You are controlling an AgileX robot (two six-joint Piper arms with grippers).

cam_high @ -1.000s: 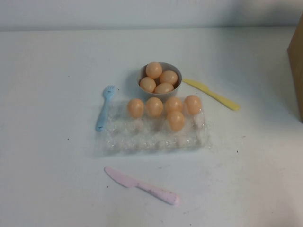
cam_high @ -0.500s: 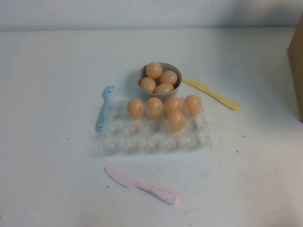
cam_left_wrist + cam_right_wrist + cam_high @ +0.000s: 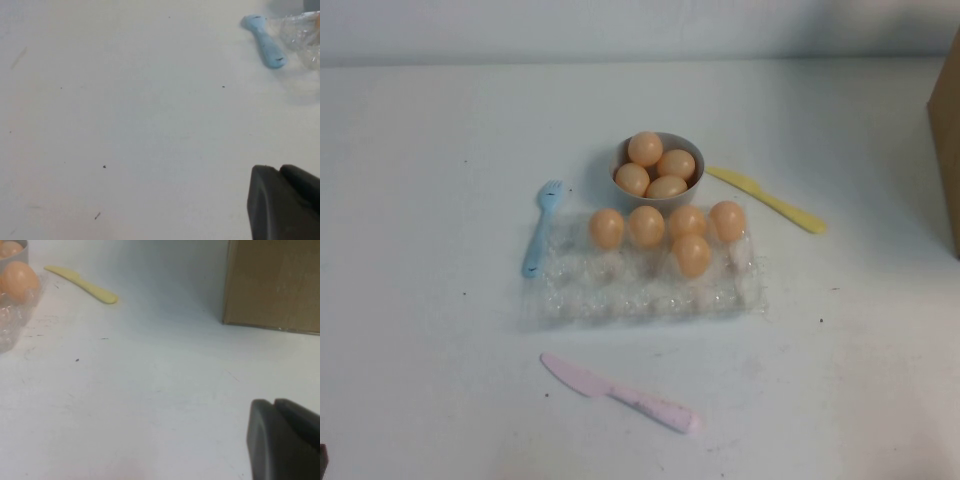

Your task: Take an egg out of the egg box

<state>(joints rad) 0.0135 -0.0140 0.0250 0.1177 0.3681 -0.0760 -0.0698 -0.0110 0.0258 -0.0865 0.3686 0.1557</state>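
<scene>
The clear plastic egg box (image 3: 650,295) lies mid-table. It holds several orange-tan eggs: a back row and one egg (image 3: 692,255) in the second row. The box edge shows in the left wrist view (image 3: 300,30) and in the right wrist view (image 3: 10,320), there with one egg (image 3: 19,280). My left gripper (image 3: 280,170) is shut and empty over bare table, left of the box. My right gripper (image 3: 274,402) is shut and empty over bare table, right of the box. Only a dark sliver at the high view's bottom left corner (image 3: 322,460) shows of either arm.
A grey bowl (image 3: 620,158) with several eggs stands just behind the box. A blue fork (image 3: 542,228) lies at its left, a yellow knife (image 3: 765,198) at back right, a pink knife (image 3: 620,392) in front. A cardboard box (image 3: 948,140) stands at the right edge.
A dark sliver has come into the bottom left corner of the high view. The eggs, the box and the cutlery have not moved.
</scene>
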